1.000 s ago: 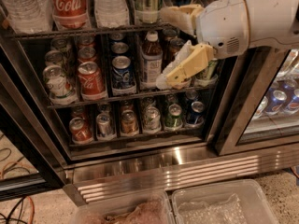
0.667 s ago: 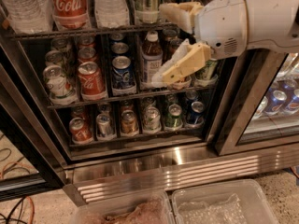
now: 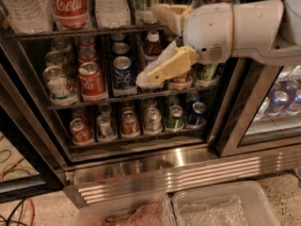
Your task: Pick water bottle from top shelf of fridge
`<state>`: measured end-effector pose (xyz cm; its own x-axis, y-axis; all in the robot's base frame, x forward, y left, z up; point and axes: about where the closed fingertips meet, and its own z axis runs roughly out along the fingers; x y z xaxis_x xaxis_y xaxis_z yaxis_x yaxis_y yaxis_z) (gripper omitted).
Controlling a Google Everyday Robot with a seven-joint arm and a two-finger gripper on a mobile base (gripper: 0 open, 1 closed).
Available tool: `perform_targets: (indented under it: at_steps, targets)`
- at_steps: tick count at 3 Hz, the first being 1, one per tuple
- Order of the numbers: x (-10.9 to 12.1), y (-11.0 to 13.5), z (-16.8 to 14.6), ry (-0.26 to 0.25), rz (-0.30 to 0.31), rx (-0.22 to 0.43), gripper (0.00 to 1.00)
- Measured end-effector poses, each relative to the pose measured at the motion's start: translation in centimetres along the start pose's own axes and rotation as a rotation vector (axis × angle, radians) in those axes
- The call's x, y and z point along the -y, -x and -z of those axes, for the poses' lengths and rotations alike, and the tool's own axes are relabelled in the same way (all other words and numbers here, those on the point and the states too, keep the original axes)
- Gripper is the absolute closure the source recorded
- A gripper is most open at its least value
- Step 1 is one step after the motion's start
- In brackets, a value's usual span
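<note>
The gripper (image 3: 149, 45) hangs in front of the fridge (image 3: 188, 169), fingers spread wide and empty, the lower one level with the cans under the top shelf (image 3: 94, 31). The water bottle (image 3: 111, 4) stands on that shelf, up and left, just beside the Coca-Cola bottle (image 3: 70, 4). Advancing at this height would likely strike the rail or the cans, and an off-centre grip could dislodge the Coca-Cola bottle.

Speckled floor (image 3: 288, 182) shows at lower right. Cables (image 3: 14, 173) trail at lower left. 2 clear plastic bins (image 3: 267, 207) sit at the bottom. The gripper (image 3: 149, 45) hangs spread before the drinks.
</note>
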<state>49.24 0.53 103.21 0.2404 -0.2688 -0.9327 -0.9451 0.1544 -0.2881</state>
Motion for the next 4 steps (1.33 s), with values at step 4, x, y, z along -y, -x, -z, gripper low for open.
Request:
perform_targets:
  at_steps: [4]
  targets:
    - [1.0, 1.5, -4.0, -0.115, -0.005, 0.046, 0.0]
